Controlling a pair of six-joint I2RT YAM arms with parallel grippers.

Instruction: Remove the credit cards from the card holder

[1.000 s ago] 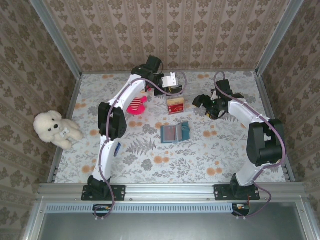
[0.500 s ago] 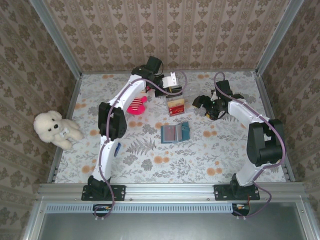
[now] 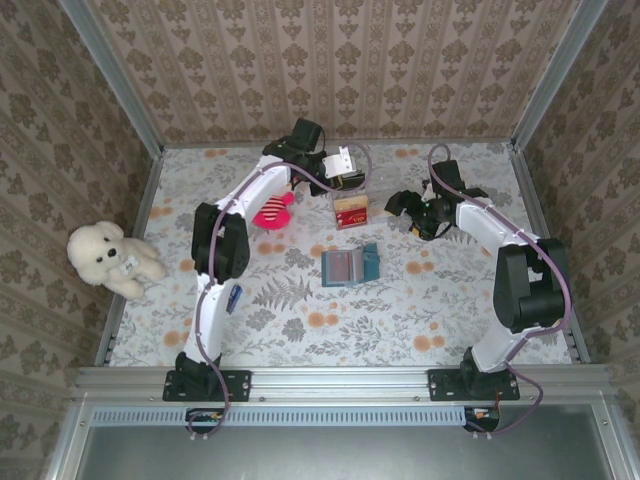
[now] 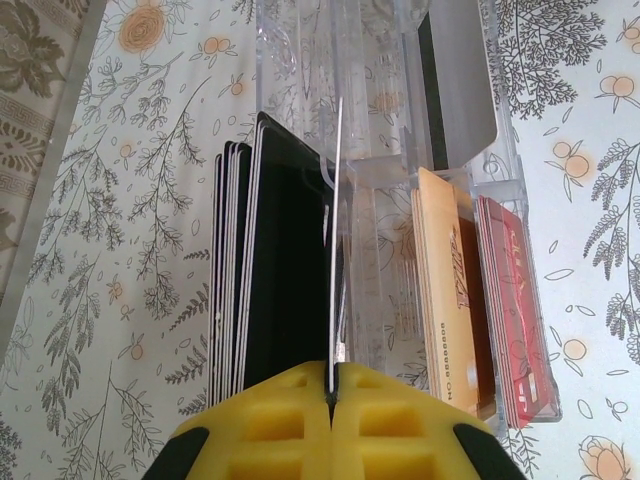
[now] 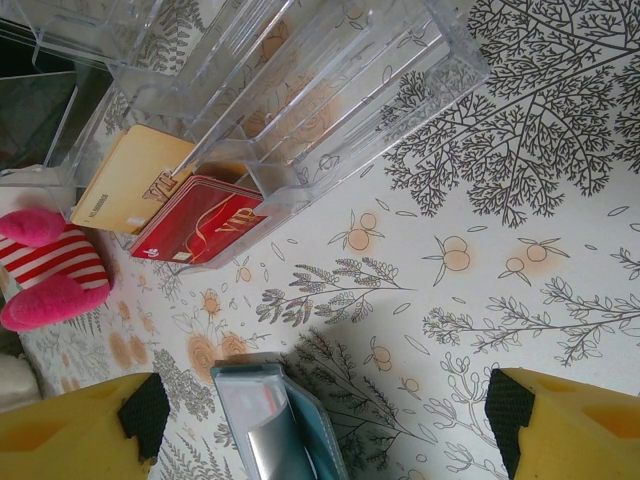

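**Left jaws clenched on a card at the tray; card holder lies apart on the desk**

Top external: The card holder (image 3: 350,266) lies opened flat on the flowered desk (image 3: 300,330), midway between the two arms and nearer to their bases than the clear tray (image 3: 368,190). Neither gripper touches it. The left gripper (image 3: 346,182) hangs over the far end of the tray, and the right gripper (image 3: 418,215) sits just to the tray's right. A pink striped toy (image 3: 273,210) lies left of the tray. A white plush dog (image 3: 110,258) sits at the desk's left edge.

Left wrist: The left gripper (image 4: 331,385) has its yellow jaws pressed together on a thin card (image 4: 335,250), seen edge-on and standing upright over the tray (image 4: 390,120). A stack of black cards (image 4: 270,260) stands just left of it. To its right, the credit cards stand in tray compartments: orange-gold ones (image 4: 440,290), then red ones (image 4: 515,310) at the outer side.

Right wrist: The right gripper (image 5: 325,405) has its jaws spread wide with nothing between them, above the desk (image 5: 480,250). The card holder (image 5: 255,400) lies below, near the left finger. Farther off, the tray (image 5: 330,90) holds the orange-gold cards (image 5: 125,180) and the red cards (image 5: 195,225), with the pink striped toy (image 5: 50,270) beside them.
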